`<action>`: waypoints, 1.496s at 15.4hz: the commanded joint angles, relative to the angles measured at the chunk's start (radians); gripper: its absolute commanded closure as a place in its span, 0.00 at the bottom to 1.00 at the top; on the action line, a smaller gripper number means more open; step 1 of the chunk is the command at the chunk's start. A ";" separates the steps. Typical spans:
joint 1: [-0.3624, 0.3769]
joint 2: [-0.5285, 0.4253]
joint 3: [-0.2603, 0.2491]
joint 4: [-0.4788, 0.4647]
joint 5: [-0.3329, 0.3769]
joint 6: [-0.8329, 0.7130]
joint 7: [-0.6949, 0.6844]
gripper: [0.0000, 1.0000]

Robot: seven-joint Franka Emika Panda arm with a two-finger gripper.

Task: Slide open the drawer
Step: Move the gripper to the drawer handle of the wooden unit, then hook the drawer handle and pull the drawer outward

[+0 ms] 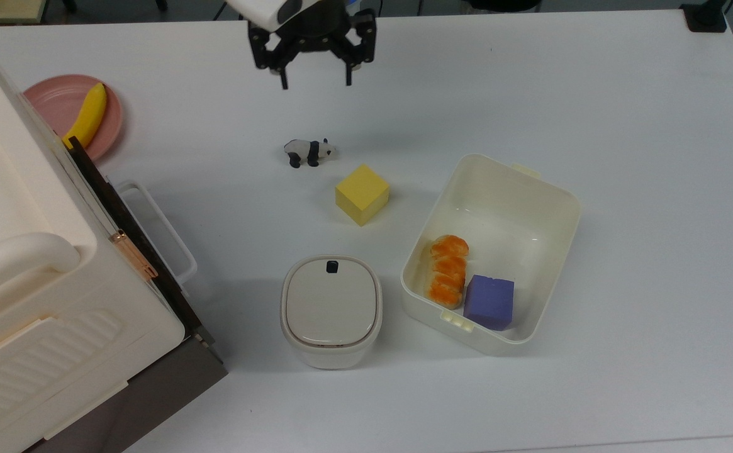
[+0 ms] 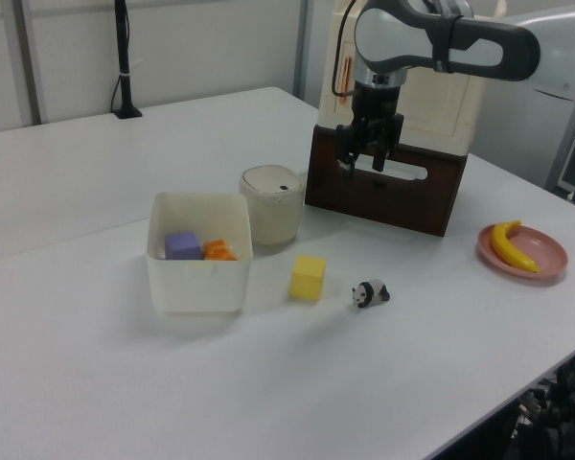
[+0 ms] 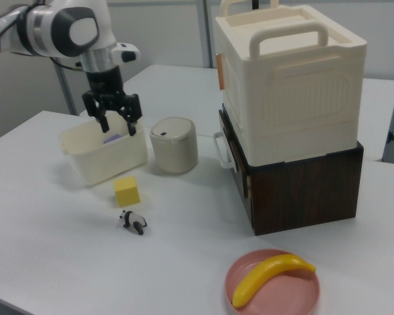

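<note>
Top view: gripper (image 1: 316, 83) hung above table (image 1: 624, 126), fingers spread apart, empty, well apart from drawer (image 1: 128, 226). Drawer sat closed under cream cabinet (image 1: 20, 264) at top view's left, white handle (image 1: 165, 229) facing table centre.

Top view: tool (image 1: 316, 83) open, above bare table (image 1: 593, 94), well apart from drawer (image 1: 133, 239) at left edge. Panda figure (image 1: 308, 151) near yellow cube (image 1: 362, 194); banana (image 1: 87, 115) on pink plate (image 1: 55, 104).
</note>
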 commanded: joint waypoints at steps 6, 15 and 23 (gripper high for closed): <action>-0.046 0.113 -0.099 -0.020 -0.117 0.369 -0.383 0.17; -0.051 0.242 -0.154 -0.019 -0.165 0.590 -0.376 0.17; -0.051 0.296 -0.182 0.001 -0.151 0.594 -0.374 0.17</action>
